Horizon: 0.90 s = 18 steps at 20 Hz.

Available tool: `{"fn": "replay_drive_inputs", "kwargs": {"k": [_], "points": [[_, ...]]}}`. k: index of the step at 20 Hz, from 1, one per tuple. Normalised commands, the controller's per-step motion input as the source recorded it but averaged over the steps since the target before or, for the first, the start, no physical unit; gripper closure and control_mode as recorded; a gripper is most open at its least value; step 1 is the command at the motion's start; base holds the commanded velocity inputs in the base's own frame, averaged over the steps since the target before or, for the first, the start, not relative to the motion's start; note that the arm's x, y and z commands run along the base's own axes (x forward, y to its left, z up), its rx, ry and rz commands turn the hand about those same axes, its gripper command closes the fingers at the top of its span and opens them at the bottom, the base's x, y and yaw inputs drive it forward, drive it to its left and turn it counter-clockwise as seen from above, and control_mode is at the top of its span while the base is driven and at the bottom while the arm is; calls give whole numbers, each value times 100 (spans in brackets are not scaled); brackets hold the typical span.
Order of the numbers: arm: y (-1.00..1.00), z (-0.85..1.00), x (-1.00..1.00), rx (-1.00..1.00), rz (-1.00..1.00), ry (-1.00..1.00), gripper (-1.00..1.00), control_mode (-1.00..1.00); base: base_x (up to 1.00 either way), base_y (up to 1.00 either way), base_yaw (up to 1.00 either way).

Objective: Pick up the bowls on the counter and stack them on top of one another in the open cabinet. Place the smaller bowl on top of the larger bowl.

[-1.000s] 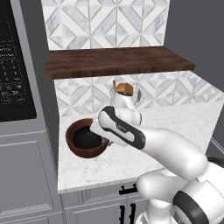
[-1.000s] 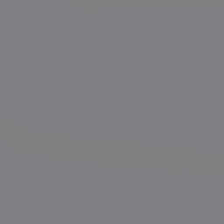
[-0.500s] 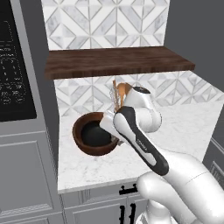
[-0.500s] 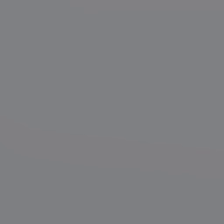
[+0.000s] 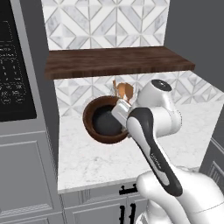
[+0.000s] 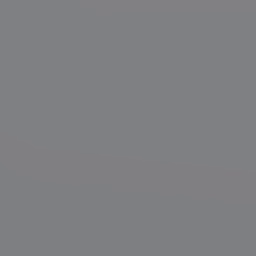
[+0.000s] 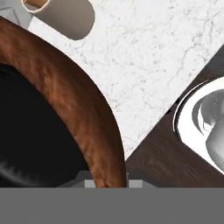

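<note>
- In the lower right of the left base view, the white arm climbs from the bottom edge to the middle of the frame, where its wrist turns toward the larger bowl (image 5: pixel 105 121).
- The gripper (image 5: pixel 121 110) meets that bowl at its right rim, just right of centre; the fingers are hidden behind the wrist there.
- In the hand view the reddish-brown rim (image 7: pixel 65 92) sweeps from the upper left down to the bottom centre and runs between the finger bases at the bottom edge, so the jaws sit closed on the rim, one side in the dark inside, one outside.
- The larger bowl is tilted in the left base view, its dark opening facing the camera, and it appears lifted off the counter (image 5: pixel 100 157), at the centre of the frame below the open cabinet (image 5: pixel 118 61).
- The inside looks dark and glossy (whether the smaller bowl lies in it I cannot tell).
- Farther back, a beige utensil holder (image 7: pixel 65 15) sits at the top left of the hand view; in the base view it peeks over the wrist, against the tile wall (image 5: pixel 105 19).
- A microwave (image 5: pixel 15 74) fills the upper left.
- The right base view is flat grey.
</note>
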Motion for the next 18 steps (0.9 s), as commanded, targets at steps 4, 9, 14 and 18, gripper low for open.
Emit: {"fn": "replay_drive_inputs", "kwargs": {"k": [4, 9, 14, 18], "points": [[-18, 77, -22, 0, -24, -5, 100, -100, 0, 0, 0], [-22, 74, -28, 0, -22, -13, 100, -100, 0, 0, 0], [-22, 75, -27, 0, -20, -18, 100, -100, 0, 0, 0], [-25, 73, -20, 3, -18, -18, 100, -100, 0, 0, 0]]}}
